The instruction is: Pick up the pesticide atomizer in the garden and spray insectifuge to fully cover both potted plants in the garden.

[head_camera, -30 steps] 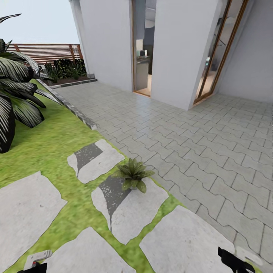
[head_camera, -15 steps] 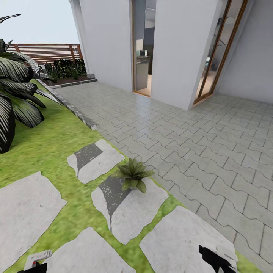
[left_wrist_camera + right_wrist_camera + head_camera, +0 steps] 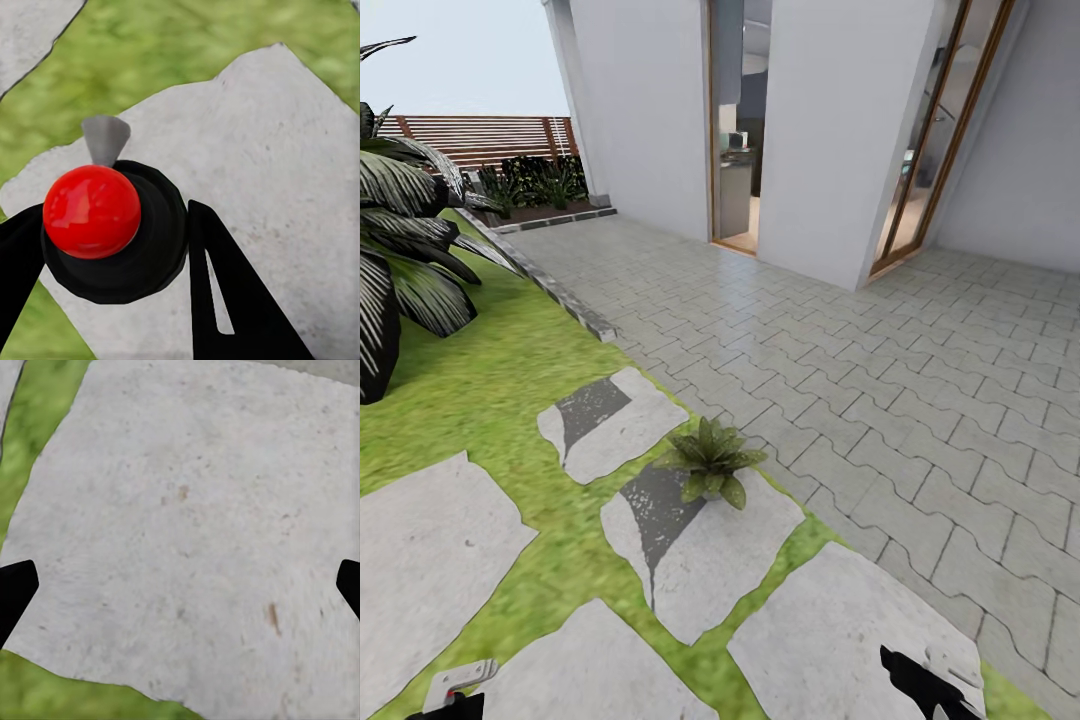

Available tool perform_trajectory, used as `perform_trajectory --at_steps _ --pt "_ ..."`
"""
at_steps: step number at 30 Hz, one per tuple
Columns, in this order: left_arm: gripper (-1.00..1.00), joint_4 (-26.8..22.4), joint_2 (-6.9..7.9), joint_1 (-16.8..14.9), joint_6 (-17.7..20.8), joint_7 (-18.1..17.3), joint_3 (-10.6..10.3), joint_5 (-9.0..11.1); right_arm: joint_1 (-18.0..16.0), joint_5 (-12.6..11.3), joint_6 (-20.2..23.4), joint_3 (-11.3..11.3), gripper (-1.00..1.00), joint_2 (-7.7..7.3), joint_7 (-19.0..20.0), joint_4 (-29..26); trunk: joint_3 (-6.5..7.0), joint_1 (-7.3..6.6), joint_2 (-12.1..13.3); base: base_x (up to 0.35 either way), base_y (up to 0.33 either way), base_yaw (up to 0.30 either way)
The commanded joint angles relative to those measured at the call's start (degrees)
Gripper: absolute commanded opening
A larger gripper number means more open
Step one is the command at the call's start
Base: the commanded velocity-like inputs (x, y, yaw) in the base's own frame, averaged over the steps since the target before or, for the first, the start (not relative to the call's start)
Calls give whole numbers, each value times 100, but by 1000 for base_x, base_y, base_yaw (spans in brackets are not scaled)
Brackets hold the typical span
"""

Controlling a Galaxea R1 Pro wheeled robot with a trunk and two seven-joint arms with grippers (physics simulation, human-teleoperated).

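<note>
The left tool (image 3: 112,247) is closed around a round black body topped by a glossy red ball (image 3: 91,211) with a small grey tab beside it; judged from the task, this is the pesticide atomizer (image 3: 142,247) seen from its top, although the dark green bottle and its label are hidden. In the head view a whitish trigger head (image 3: 458,683) shows at the left tool. The right tool (image 3: 180,585) is spread wide with nothing between its fingers, above a grey stepping stone (image 3: 195,525). One potted plant (image 3: 710,460), a low rosette of pointed green leaves, stands on a stepping stone (image 3: 700,560) at the lawn edge, just beside the grey paving (image 3: 880,380). The pickup step appears complete; spraying is in hand. The next move calls for carrying the atomizer forward to the potted plant, aiming its nozzle at the leaves, and actuating the trigger. No legible brand, label or writing appears.
</note>
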Motion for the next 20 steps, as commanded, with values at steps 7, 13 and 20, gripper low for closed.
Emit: perform_trajectory --at_steps 7,13,20 --pt "-100 -10 -3 -7 19 -45 26 -28 -7 47 -23 -49 100 1 34 -7 -4 -1 -2 0 0 0" --pt "-100 -10 -3 -7 17 -42 26 -26 -7 47 -23 -49 100 1 34 -7 -4 -1 -2 0 0 0" --pt "-100 -10 -3 -7 18 -42 20 -27 -6 47 -23 -49 100 1 34 -7 -4 -1 -2 0 0 0"
